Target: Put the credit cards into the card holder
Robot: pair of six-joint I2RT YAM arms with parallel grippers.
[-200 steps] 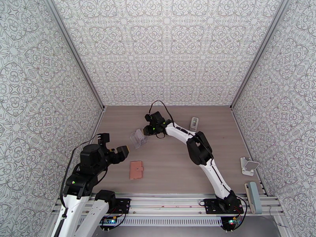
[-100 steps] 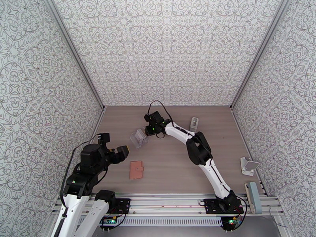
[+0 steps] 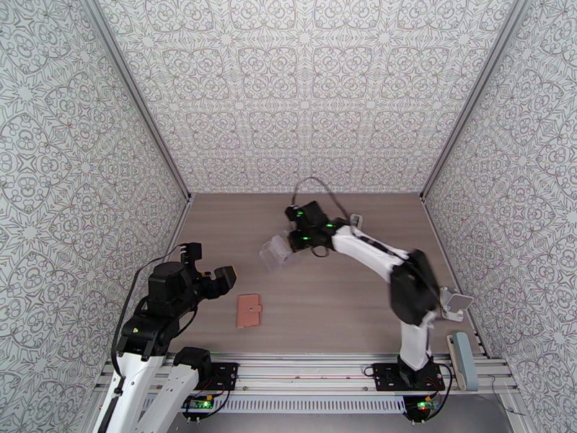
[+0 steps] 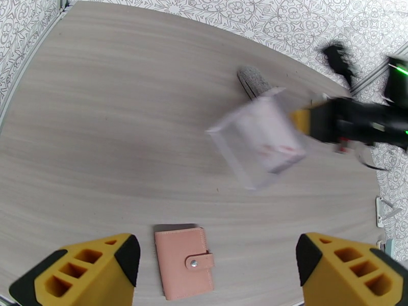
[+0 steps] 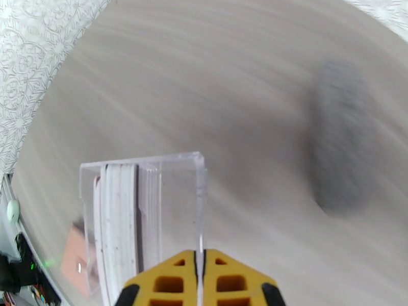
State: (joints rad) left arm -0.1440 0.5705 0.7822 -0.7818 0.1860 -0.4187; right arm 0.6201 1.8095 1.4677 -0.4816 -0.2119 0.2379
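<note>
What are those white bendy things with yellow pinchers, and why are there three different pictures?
They are two robot arms mounted on a metal frame along the edge of a wooden table. One picture looks down from above. The other two come from little cameras on the wrists, so they ride along with each arm. The right gripper is pinched shut on a clear plastic box with white cards standing inside. The left gripper is open and holds nothing; it hangs over the table near a closed pink wallet.
</note>
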